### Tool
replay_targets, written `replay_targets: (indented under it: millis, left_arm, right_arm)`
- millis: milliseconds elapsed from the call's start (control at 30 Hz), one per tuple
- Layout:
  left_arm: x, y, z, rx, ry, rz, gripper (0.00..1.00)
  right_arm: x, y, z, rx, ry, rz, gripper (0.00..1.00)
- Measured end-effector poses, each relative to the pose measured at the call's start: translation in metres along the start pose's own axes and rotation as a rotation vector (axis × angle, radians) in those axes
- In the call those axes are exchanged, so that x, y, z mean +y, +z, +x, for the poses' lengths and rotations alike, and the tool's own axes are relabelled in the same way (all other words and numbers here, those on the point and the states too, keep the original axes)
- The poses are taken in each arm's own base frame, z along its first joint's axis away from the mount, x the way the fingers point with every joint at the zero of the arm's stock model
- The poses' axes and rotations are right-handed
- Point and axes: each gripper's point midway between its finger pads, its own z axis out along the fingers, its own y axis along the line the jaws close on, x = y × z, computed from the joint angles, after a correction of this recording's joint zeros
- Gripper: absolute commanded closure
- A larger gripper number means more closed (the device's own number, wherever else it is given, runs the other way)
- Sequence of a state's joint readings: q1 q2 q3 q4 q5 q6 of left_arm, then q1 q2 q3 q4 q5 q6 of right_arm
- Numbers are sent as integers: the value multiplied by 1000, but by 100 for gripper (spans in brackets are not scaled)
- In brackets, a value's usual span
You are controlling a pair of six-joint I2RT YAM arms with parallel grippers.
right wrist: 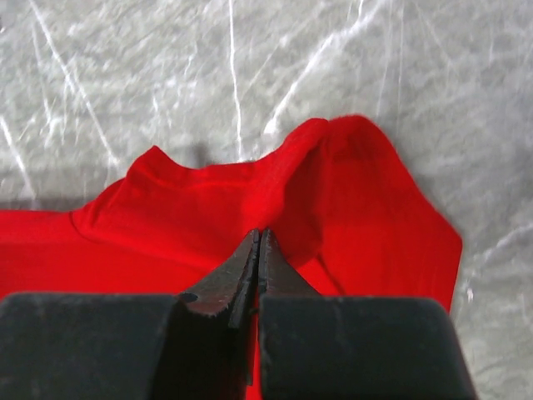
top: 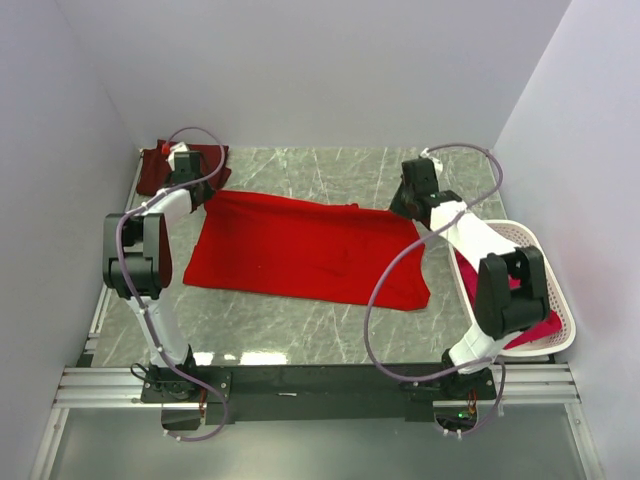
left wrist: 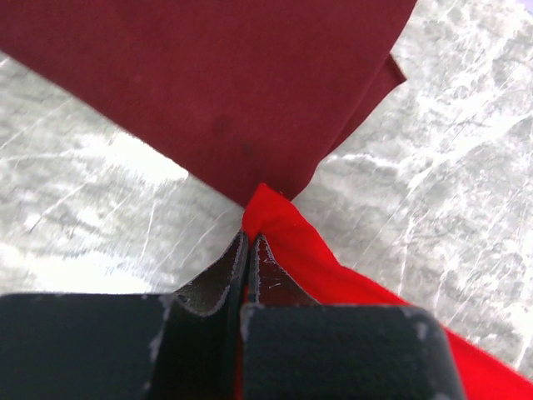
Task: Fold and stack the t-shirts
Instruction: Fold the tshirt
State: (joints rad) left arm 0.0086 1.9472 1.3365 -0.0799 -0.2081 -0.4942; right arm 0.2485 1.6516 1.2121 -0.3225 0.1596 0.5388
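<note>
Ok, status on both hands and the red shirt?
Both shut: left hand on red t-shirt's far left corner, right hand on its far right corner. Shirt lies spread out. Right at the left corner: maroon t-shirt.

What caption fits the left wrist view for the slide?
Left pincer shut on a corner of the bright red t-shirt, beside the dark maroon t-shirt on the marbled table.

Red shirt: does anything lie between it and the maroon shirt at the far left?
Nothing visible. The left gripper holds a corner of the red shirt right at the edge of the maroon shirt; only bare table around.
</note>
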Motion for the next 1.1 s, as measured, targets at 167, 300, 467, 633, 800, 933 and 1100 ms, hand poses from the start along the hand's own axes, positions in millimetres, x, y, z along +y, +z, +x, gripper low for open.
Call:
replay_targets:
  millis: [167,300,467,633,800,933,1100]
  left_arm:
    - [8,-9,4,5,-10,-25,99]
    - [13,-19,4,-1,-24,-40,99]
    - [23,-32,13,11,-53,-70,99]
    - [32,-39,28,39,-83,-95,99]
    - [41,-47,45,66,-116,-115,99]
    - [45,-56,50,67,-144,-122,99]
    - [47,-62,52,63,-168,-123,99]
  right_arm:
    - [-3,-18,19,7,5,-18,100]
    - [-6,-28,36,20,-3,-19,100]
    - [-17,-37,60,47,-3,-11,100]
    - [-25,-48,68,44,8,-12,100]
    - [-27,-57,74,38,13,-24,100]
    - [-29,-60,87,55,3,-24,100]
    - [-35,-60,102,75,-4,-15,100]
